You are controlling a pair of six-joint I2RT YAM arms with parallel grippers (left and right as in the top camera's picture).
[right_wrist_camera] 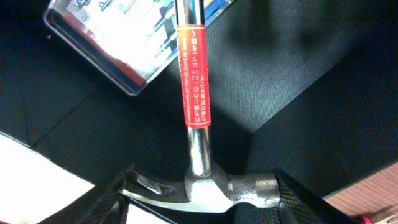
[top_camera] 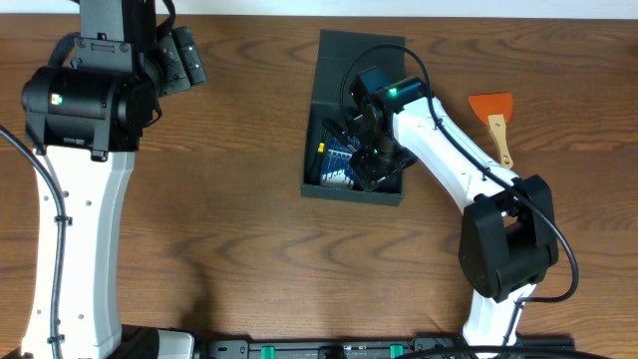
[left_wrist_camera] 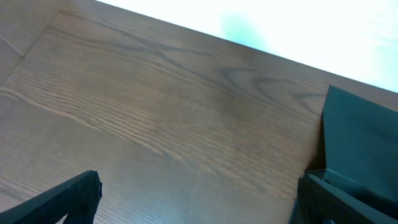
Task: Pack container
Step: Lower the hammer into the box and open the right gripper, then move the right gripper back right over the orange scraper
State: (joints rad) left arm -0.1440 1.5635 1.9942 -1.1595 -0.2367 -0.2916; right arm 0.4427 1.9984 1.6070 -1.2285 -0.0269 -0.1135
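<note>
A wood-grain table [top_camera: 229, 199] is being occupied at its far middle by the container [top_camera: 354, 194], which is lying open with its flap lid folded back. Inside it, the head of a hammer [right_wrist_camera: 198, 143] is being clamped between the fingers of the right gripper [right_wrist_camera: 202, 199]. The hammer's chrome shaft with its red label is being held over the dark floor, beside a clear-lidded screwdriver case [right_wrist_camera: 118, 43]. The left gripper [top_camera: 184, 62] is being held over bare wood left of the container, jaws wide apart and holding nothing. An orange scraper [top_camera: 495, 118] is being borne by the table to the right.
</note>
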